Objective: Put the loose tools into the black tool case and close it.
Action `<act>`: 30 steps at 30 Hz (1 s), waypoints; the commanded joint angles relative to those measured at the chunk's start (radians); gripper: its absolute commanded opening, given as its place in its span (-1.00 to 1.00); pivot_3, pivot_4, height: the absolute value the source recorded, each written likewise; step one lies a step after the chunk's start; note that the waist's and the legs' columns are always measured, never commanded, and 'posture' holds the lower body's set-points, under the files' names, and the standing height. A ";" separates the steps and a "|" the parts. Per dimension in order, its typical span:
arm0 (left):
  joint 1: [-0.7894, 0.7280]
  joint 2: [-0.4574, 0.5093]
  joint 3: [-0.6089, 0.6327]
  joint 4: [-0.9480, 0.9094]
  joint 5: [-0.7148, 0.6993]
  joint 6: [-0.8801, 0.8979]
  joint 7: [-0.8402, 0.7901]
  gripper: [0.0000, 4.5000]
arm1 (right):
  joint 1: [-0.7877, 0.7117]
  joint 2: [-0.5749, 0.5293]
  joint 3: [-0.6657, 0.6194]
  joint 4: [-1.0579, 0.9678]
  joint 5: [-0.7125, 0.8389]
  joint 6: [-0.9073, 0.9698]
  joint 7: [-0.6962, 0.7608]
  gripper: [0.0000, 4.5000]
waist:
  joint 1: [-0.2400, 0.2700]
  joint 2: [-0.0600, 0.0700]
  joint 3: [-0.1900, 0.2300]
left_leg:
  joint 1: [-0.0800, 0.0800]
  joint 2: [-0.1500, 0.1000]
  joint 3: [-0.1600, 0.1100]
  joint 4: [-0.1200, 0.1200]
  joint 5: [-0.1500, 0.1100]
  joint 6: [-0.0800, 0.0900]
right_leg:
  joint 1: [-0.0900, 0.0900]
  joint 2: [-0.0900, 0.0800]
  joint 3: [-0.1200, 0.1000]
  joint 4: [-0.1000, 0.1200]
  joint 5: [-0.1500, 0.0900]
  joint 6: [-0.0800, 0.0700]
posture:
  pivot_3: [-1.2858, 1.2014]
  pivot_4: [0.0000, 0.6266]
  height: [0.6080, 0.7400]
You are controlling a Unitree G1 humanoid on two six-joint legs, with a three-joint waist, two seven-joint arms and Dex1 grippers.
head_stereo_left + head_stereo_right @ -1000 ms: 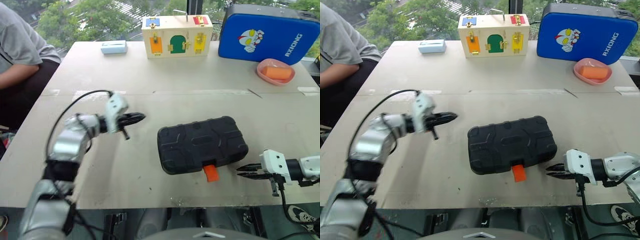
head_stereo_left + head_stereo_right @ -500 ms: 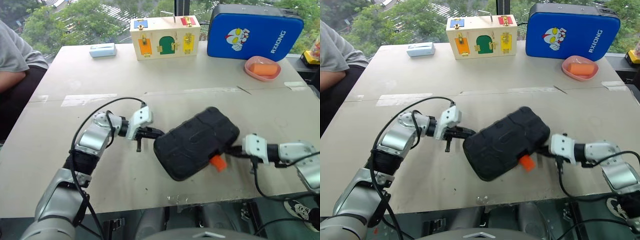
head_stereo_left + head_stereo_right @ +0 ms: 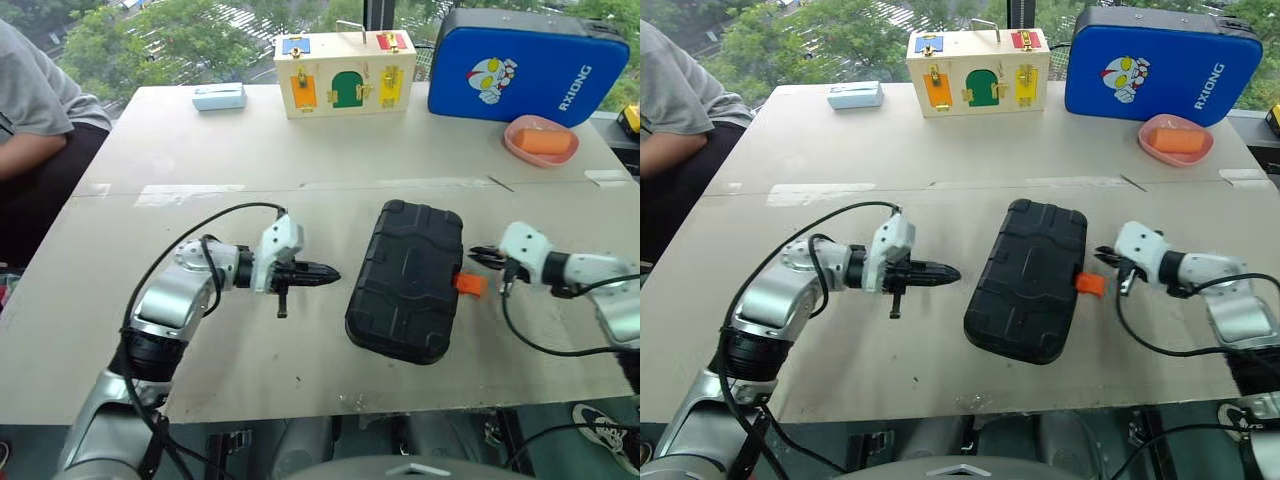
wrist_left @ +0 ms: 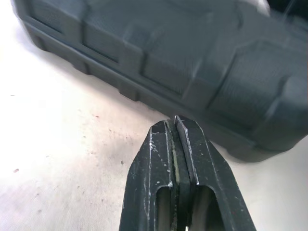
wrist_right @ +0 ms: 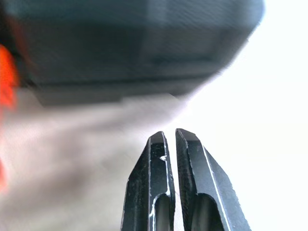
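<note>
A pale tabletop (image 3: 300, 130) stands before windows with green trees outside, and a seam with strips of tape crosses it from side to side. The black tool case (image 3: 406, 279) lies shut on the near half of the table, a little right of the middle, ribbed side up, with its long sides running from the near edge toward the far edge and slightly tilted. Its orange latch (image 3: 468, 284) sticks out from the long side that faces the table's right edge. The left gripper (image 3: 322, 272) sits low over the table just beside the case's left long side, pointing at it, with its two black fingers (image 4: 163, 159) pressed together and nothing between them; a small gap separates the tips from the case wall. The right gripper (image 3: 480, 254) is near the case's right side, just beyond the latch, pointing toward the case, with its fingers (image 5: 159, 163) closed to a thin slit and holding nothing. Along the far edge stand a wooden box (image 3: 345, 72) with coloured doors near the middle and a blue case (image 3: 525, 65) with a cartoon figure toward the far right corner. A pink dish (image 3: 541, 141) holding something orange lies in front of the blue case, and a small pale blue box (image 3: 219, 96) lies left of the wooden box. A person (image 3: 35, 100) in a grey shirt sits at the table's left edge.
</note>
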 commanded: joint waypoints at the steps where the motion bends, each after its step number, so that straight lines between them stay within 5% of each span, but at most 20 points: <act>1: -0.096 -0.034 0.008 -0.071 -0.083 0.131 0.042 -0.95 | 0.038 -0.052 -0.111 -0.127 0.136 0.108 0.066 -1.00 | 0.005 0.000 0.000 | 0.000 0.000 -0.001 0.001 0.000 0.000 | 0.001 0.000 0.000 0.000 0.000 0.000 | 0.03 -0.52 0.93; 6: -0.207 -0.146 -0.129 0.030 0.011 0.056 0.066 -0.95 | 0.174 -0.102 -0.216 -0.341 0.288 0.277 0.111 -1.00 | 0.004 0.000 0.000 | -0.002 0.000 -0.001 0.004 0.000 0.001 | 0.001 0.000 -0.001 0.000 0.000 0.000 | 0.03 -0.52 0.93; 12: -0.291 -0.248 -0.296 0.273 0.202 -0.165 0.056 -0.95 | 0.297 -0.075 -0.209 -0.505 0.290 0.333 0.052 -1.00 | -0.002 0.000 0.000 | -0.002 0.000 -0.001 0.005 -0.001 0.001 | 0.001 0.001 -0.001 0.001 0.000 0.000 | 0.03 -0.52 0.93; 30: -0.295 -0.278 -0.322 0.323 0.264 -0.254 0.016 -0.95 | 0.252 0.061 0.002 -0.426 0.095 0.352 -0.115 -1.00 | -0.001 -0.003 -0.003 | 0.005 -0.001 -0.001 0.005 -0.001 0.001 | 0.008 0.001 0.000 -0.001 0.001 0.002 | 0.03 -0.52 0.93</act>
